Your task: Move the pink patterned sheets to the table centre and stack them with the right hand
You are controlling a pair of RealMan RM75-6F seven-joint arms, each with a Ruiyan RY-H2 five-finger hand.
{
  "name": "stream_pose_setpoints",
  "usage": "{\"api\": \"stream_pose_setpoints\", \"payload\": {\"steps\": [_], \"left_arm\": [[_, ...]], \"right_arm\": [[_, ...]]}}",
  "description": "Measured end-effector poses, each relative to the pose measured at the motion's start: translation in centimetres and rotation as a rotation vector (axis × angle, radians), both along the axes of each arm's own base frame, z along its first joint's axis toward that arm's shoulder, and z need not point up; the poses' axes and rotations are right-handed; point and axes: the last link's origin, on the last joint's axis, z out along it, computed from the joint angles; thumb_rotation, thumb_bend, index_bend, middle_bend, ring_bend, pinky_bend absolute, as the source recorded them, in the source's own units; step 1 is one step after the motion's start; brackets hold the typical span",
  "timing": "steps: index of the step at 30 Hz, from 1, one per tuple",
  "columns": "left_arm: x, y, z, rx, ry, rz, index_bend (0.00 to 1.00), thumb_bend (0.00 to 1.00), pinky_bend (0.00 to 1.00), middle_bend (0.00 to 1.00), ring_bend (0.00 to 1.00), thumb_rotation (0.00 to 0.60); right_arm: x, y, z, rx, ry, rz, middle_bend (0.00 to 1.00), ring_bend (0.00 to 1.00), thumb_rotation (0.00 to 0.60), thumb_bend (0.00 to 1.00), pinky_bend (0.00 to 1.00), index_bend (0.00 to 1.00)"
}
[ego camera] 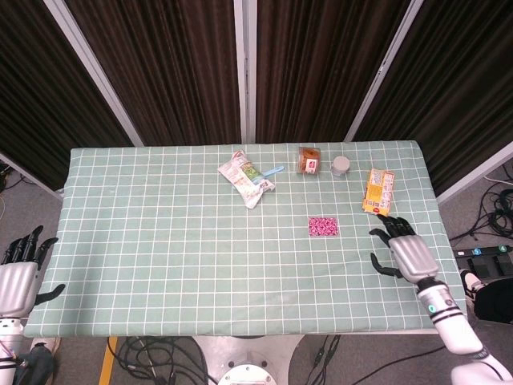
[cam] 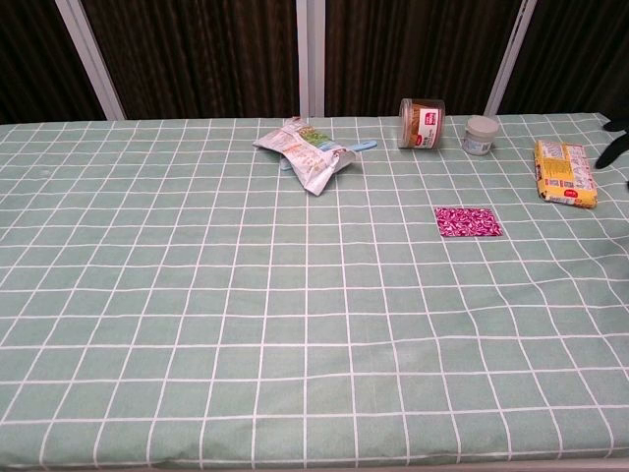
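The pink patterned sheets (ego camera: 323, 227) lie flat as one small rectangle on the green checked tablecloth (ego camera: 160, 241), right of the table centre and well inside every edge. In the chest view the rectangle (cam: 468, 221) has open cloth on all four sides.

The right hand (ego camera: 403, 249) is above the right part of the table, palm down, fingers spread apart and holding nothing. It is near the sheets, to their right, with bare cloth between the two. Its fingertips are just beside the near end of the yellow snack packet (ego camera: 378, 191); contact cannot be determined. The chest view shows only dark fingertips at the right frame edge.

The left hand (ego camera: 18, 273) is beyond the table's left edge, fingers apart, holding nothing.

Along the far edge stand a crumpled white snack bag (ego camera: 247, 177) with a blue utensil (ego camera: 275, 170) beside it, a brown jar with a red label (ego camera: 309, 160) and a small white-lidded jar (ego camera: 341, 165). All are well apart from the sheets.
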Motion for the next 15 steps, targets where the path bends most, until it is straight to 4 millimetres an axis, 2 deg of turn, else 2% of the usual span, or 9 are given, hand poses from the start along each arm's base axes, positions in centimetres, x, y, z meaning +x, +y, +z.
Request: {"api": "stream_pose_setpoints", "payload": {"steps": [2, 8, 15], "left_arm": [[0.0, 0.0, 0.0, -0.004, -0.002, 0.003, 0.23, 0.02, 0.13, 0.12, 0.11, 0.6], [0.1, 0.1, 0.0, -0.011, -0.007, 0.003, 0.23, 0.02, 0.13, 0.12, 0.11, 0.6], [0.1, -0.1, -0.1, -0.02, -0.014, 0.011, 0.23, 0.02, 0.13, 0.12, 0.11, 0.6]], "right_arm": [[0.6, -1.5, -1.6, 0.018, -0.009, 0.002, 0.0, 0.0, 0.169, 0.44, 0.0, 0.24], [1.1, -3.8, -4.9, 0.054, -0.031, -0.03, 0.0, 0.0, 0.166, 0.41, 0.0, 0.25], [1.0, -6.0, -7.8, 0.091, -0.014, -0.066, 0.0, 0.0, 0.189, 0.41, 0.0, 0.25]]}}
